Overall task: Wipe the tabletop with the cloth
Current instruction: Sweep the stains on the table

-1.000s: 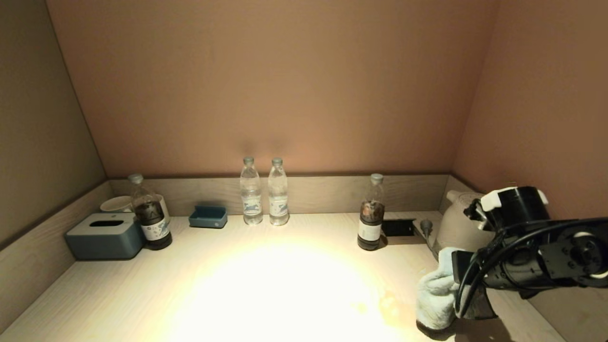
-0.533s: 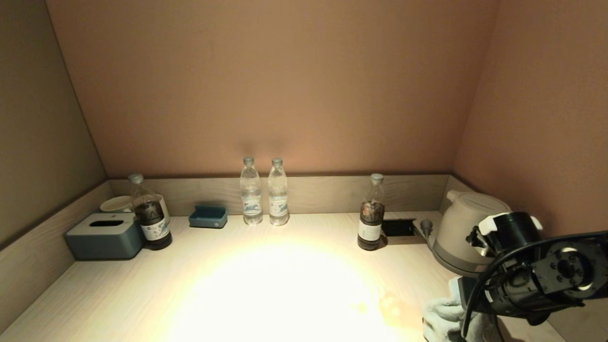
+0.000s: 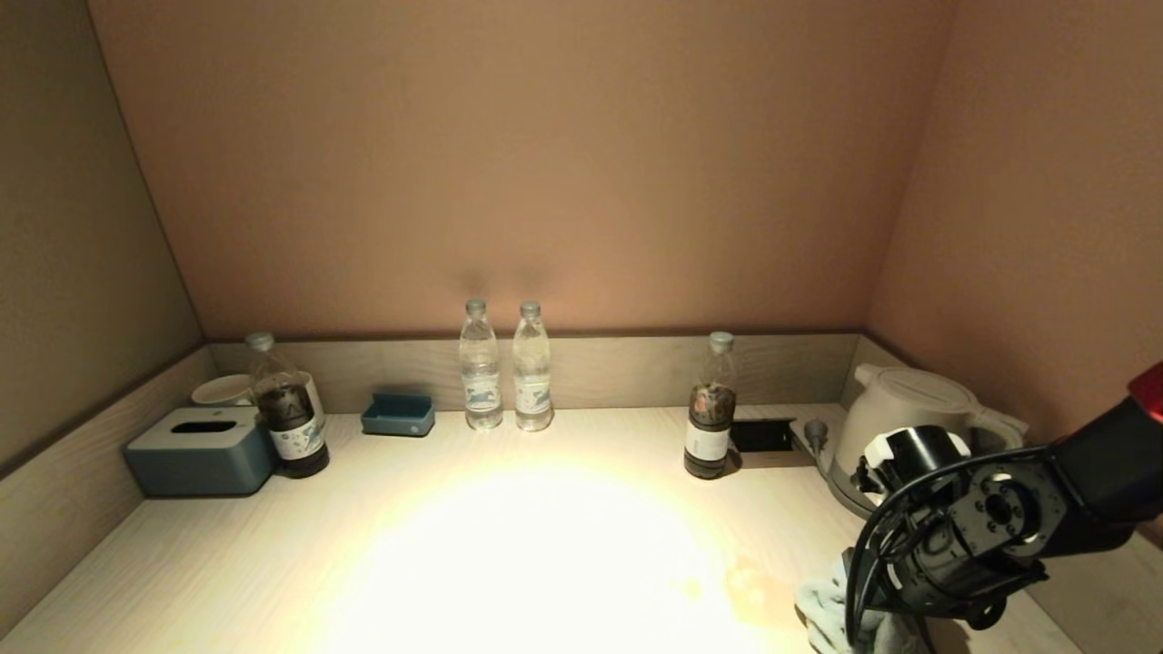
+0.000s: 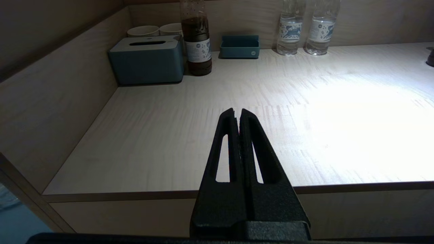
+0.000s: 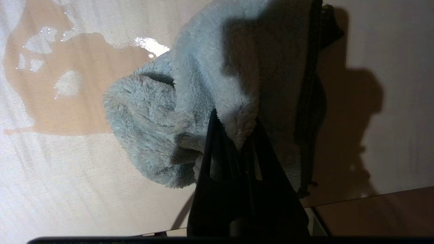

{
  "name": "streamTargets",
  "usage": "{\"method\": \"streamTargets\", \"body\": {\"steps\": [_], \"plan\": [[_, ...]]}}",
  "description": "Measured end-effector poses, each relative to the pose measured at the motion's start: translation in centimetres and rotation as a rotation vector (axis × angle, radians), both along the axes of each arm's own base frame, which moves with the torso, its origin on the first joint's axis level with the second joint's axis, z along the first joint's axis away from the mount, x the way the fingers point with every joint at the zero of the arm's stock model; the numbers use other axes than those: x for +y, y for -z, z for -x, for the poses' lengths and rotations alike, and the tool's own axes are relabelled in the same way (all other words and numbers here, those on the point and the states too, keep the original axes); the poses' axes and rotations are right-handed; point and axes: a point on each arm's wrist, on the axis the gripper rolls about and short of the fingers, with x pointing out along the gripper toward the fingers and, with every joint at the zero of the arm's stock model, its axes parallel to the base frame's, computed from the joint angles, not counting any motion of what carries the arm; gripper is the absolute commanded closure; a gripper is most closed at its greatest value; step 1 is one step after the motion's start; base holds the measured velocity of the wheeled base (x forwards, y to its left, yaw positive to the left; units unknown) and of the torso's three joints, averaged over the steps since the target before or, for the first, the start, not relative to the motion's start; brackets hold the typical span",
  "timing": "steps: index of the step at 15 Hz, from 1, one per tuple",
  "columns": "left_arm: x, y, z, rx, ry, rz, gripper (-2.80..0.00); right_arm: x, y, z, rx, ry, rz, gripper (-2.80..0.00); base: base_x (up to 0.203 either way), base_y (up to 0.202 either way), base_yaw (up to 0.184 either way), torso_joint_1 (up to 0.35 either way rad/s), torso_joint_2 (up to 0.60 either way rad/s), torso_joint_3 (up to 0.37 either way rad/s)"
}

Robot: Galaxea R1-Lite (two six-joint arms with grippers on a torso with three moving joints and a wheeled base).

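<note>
Right gripper point(image 5: 234, 117): fingers pinching cloth point(image 5: 190, 101), cloth on bench point(image 3: 273, 563) touching spill point(image 5: 61, 91). Left gripper point(image 4: 237, 113): fingers pressed together, well apart from spill.

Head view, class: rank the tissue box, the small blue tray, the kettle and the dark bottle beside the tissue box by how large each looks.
1. Kettle, though the right arm hides part of it.
2. Tissue box, close to the kettle in apparent size, so the order is unsure.
3. Dark bottle.
4. Small blue tray.
</note>
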Motion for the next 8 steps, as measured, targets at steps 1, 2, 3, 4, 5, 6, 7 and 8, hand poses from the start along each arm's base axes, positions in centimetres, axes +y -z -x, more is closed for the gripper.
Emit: {"method": "streamTargets", "body": {"steps": [1, 2, 3, 4, 5, 6, 7, 8], "plan": [[0.0, 0.0, 0.0, 0.000, 0.000, 0.000, 0.00, 0.3, 0.1, -0.3, 0.002, -0.012, 0.001, 0.00, 0.000, 0.000, 0.000, 0.000, 0.00, 0.000], [0.0, 0.0, 0.0, 0.000, 0.000, 0.000, 0.00, 0.7, 0.2, -0.5, 0.001, -0.024, 0.001, 0.00, 0.000, 0.000, 0.000, 0.000, 0.00, 0.000], [0.0, 0.0, 0.0, 0.000, 0.000, 0.001, 0.00, 1.1, 0.2, -0.9, -0.004, -0.037, 0.000, 0.00, 0.000, 0.000, 0.000, 0.000, 0.00, 0.000], [0.0, 0.0, 0.0, 0.000, 0.000, 0.000, 0.00, 1.5, 0.2, -1.2, -0.009, -0.049, -0.001, 0.00, 0.000, 0.000, 0.000, 0.000, 0.00, 0.000], [0.0, 0.0, 0.0, 0.000, 0.000, 0.000, 0.00, 2.0, 0.1, -1.5, -0.018, -0.064, -0.003, 0.00, 0.000, 0.000, 0.000, 0.000, 0.00, 0.000], [0.0, 0.0, 0.0, 0.000, 0.000, 0.000, 0.00, 2.5, 0.1, -1.8, -0.021, -0.080, -0.004, 0.00, 0.000, 0.000, 0.000, 0.000, 0.00, 0.000], [0.0, 0.0, 0.0, 0.000, 0.001, 0.001, 0.00, 3.0, 0.1, -2.2, -0.028, -0.096, -0.004, 0.00, 0.000, 0.000, 0.000, 0.000, 0.00, 0.000], [0.0, 0.0, 0.0, 0.000, 0.001, 0.000, 0.00, 3.6, 0.2, -2.5, -0.031, -0.113, -0.005, 0.00, 0.000, 0.000, 0.000, 0.000, 0.00, 0.000]]}}
